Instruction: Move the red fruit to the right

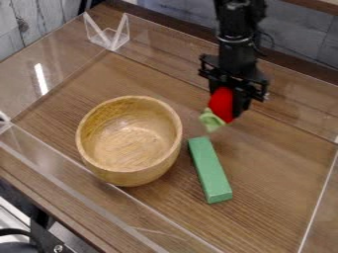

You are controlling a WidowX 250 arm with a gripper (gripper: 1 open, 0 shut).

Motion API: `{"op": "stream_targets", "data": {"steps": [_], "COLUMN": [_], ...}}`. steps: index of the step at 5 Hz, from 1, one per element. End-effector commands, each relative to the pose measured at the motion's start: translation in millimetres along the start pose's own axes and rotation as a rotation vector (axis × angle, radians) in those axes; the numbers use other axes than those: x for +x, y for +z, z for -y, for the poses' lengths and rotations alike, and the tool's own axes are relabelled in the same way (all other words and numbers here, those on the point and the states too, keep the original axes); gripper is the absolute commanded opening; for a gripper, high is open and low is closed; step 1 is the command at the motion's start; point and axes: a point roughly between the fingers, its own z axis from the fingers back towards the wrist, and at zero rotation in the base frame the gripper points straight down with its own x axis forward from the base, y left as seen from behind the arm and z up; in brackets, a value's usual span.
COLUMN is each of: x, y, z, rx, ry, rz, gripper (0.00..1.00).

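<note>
The red fruit [220,106] is a small bright-red toy with a light-green leafy end pointing down and left. It hangs just above the wooden tabletop, right of the wooden bowl [128,139]. My gripper [226,99] comes down from the top of the view and is shut on the red fruit, its black fingers on either side of it. The fruit's green end sits just above the far end of the green block [208,169].
A long green rectangular block lies right of the bowl, angled toward the front. Clear acrylic walls [106,30] ring the wooden table [284,128], with a folded clear piece at the back left.
</note>
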Motion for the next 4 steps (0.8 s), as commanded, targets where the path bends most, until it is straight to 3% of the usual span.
{"op": "stream_targets", "data": {"steps": [1,4], "x": [3.2,11.6], "y": [21.2,0.8], "z": [-17,-20], "rx": [0.020,0.023], "ry": [-0.026,-0.050], "rz": [0.043,0.039], "gripper": [0.00,0.00]}}
